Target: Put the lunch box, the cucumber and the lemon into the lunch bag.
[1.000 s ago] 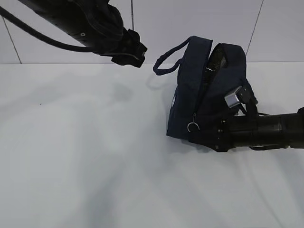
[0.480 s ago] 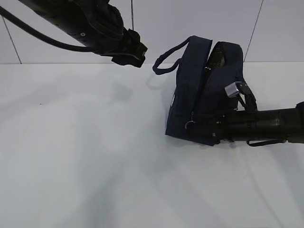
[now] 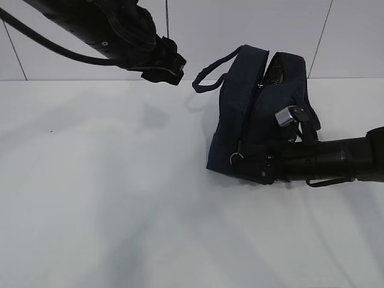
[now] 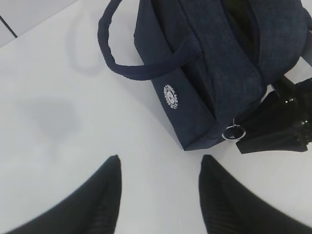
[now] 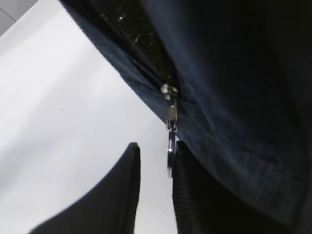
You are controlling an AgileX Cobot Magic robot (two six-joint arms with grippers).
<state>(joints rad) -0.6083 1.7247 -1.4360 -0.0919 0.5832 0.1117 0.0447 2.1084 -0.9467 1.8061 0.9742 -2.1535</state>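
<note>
The dark navy lunch bag (image 3: 252,120) lies tipped on the table, its top zip partly open along the side facing me. Its round white logo (image 4: 171,96) and loop handle (image 4: 117,63) show in the left wrist view. The metal ring pull (image 3: 236,157) hangs at the bag's lower corner. My right gripper (image 3: 245,164) is low at that corner; in the right wrist view (image 5: 155,147) its jaws are slightly apart with the ring pull (image 5: 170,157) between them, against the right finger. My left gripper (image 3: 172,67) hangs open and empty above the table (image 4: 160,165). Lunch box, cucumber and lemon are out of view.
The white table (image 3: 108,198) stretches left and in front of the bag. A white tiled wall (image 3: 204,30) stands behind. The right arm (image 3: 336,159) lies low along the table at the right.
My right gripper has moved only barely left, still at the ring pull. The bag has shifted slightly left with it. The left arm has not moved.
</note>
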